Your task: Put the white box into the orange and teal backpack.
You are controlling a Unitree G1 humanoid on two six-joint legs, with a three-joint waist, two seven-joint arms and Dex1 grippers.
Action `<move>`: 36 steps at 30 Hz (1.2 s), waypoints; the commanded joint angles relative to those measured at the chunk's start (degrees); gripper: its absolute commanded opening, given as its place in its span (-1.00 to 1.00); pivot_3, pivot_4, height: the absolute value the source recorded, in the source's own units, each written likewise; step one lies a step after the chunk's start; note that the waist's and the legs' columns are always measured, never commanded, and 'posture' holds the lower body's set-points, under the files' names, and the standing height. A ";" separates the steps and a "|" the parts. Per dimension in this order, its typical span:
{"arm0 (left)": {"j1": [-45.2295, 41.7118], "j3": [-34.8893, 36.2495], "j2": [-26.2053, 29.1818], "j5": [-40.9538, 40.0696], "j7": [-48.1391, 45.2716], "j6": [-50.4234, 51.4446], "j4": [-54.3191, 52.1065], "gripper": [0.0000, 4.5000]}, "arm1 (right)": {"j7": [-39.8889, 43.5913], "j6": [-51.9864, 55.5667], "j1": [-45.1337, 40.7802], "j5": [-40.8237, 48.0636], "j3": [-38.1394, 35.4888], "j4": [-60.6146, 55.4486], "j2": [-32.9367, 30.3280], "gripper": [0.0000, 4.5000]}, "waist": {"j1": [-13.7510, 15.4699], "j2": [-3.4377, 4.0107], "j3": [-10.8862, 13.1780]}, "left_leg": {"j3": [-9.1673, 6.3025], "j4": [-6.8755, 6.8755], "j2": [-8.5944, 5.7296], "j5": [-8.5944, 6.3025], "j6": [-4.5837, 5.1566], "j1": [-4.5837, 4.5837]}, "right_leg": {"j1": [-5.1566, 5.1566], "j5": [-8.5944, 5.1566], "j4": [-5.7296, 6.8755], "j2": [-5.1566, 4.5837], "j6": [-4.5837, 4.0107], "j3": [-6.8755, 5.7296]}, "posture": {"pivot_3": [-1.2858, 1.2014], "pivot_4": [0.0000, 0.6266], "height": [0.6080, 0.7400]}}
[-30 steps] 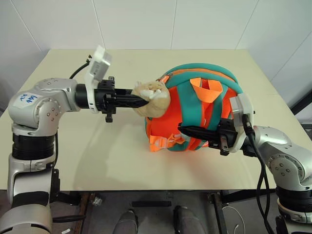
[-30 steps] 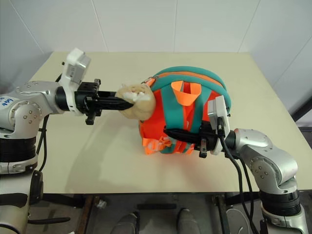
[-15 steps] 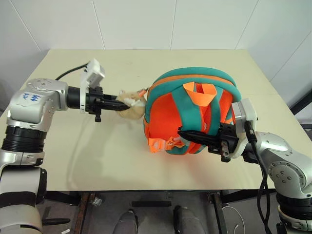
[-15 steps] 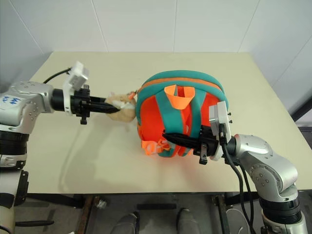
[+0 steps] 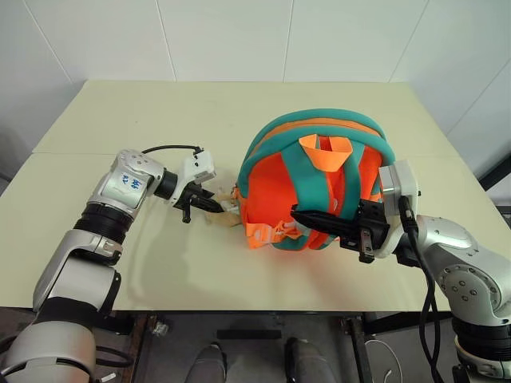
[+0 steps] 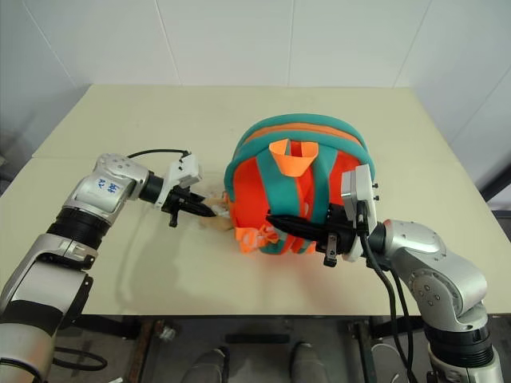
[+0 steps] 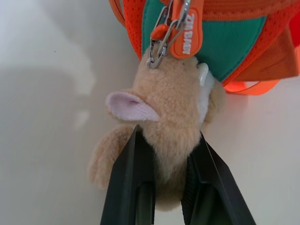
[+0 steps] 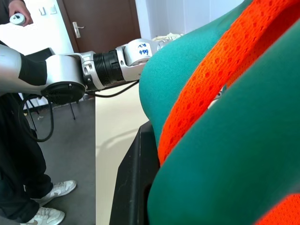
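**Me:** Backpack (image 5: 315, 183) is standing upright, straps towards me, near the middle of the worktop (image 5: 160, 112), orange and teal, with both my arms on it. My left end effector (image 7: 169, 154) is clenched on the plush charm (image 7: 168, 126), the tan animal clipped to the zip pull, low beside the bag's left edge.

**Spotter:** And the right?

**Me:** Right end effector (image 5: 307, 217) is clenched on a teal strap (image 5: 347, 187) on the bag's front face, pinning the body in place.

**Spotter:** Where's the white box?

**Me:** Can't find it anywhere out on the worktop, so I judge it's either inside already or out of sight; I can't tell which.

**Spotter:** So what's the step?

**Me:** Working the zip by that charm, I reckon. To do it well I'd pull along the line of the zip track, not away from the bag, so the clip doesn't twist. Right arm holds firm as the anchor so the bag doesn't slide toward the pull. The plush is soft, so a squeeze near the clip end beats one on the belly, less chance of it slipping out
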 commanded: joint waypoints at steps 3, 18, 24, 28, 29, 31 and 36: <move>0.58 8.83 -2.80 -4.56 0.96 -4.01 3.00 -0.86 | -1.00 1.69 0.31 -0.49 -1.46 -2.29 -4.64 -1.00 | 0.77 0.00 0.01 | 0.01 0.18 0.00 0.00 0.01 -0.05 | 0.03 -0.08 -0.07 0.00 -0.33 0.00 | 0.03 -0.52 1.00; 9.76 25.83 3.54 -14.50 -0.59 -1.31 -6.45 1.00 | 7.72 7.19 12.19 -0.30 -19.34 1.12 -25.73 0.99 | 1.08 -0.02 0.03 | 0.08 0.27 0.05 -0.09 0.11 -0.12 | -0.03 0.12 -0.11 0.02 -0.06 -0.01 | 0.03 -0.52 1.00; 9.96 30.45 5.49 -17.98 -5.70 -4.52 -2.69 1.00 | 17.76 0.51 26.48 -13.10 -30.52 10.36 -31.91 0.99 | 1.15 -0.04 0.01 | 0.14 0.37 0.05 -0.14 0.11 -0.17 | 0.05 0.04 -0.30 0.01 -0.26 -0.01 | 0.03 -0.52 1.00; 8.56 32.92 4.90 -19.78 -8.23 -7.77 1.56 1.00 | 19.75 -3.19 29.32 -17.01 -36.21 15.29 -31.29 0.99 | 0.99 -0.03 0.01 | 0.17 0.38 0.05 -0.14 0.12 -0.15 | 0.06 -0.18 -0.31 0.01 -0.66 0.00 | 0.03 -0.52 1.00; 8.32 33.38 4.66 -20.23 -8.92 -8.47 2.30 1.00 | 18.72 -5.57 28.69 -18.32 -36.81 16.15 -30.42 0.99 | 0.84 -0.03 0.01 | 0.18 0.44 0.05 -0.14 0.12 -0.15 | 0.07 -0.17 -0.31 0.01 -0.66 0.00 | 0.03 -0.52 1.00; 8.02 33.82 3.76 -21.02 -10.38 -9.60 3.53 1.00 | 17.04 -8.61 27.09 -18.59 -37.29 17.48 -27.65 0.99 | 0.66 -0.05 0.01 | 0.20 0.44 0.07 -0.14 0.12 -0.12 | 0.08 -0.14 -0.32 0.01 -0.70 0.01 | 0.03 -0.52 1.00; 6.62 33.62 2.47 -20.70 -11.43 -11.43 5.90 1.00 | 14.71 -7.46 25.17 -16.65 -36.04 15.74 -24.27 0.99 | 0.74 -0.04 0.01 | 0.20 0.45 0.08 -0.13 0.11 -0.09 | 0.11 -0.13 -0.30 0.02 -0.69 0.01 | 0.03 -0.52 1.00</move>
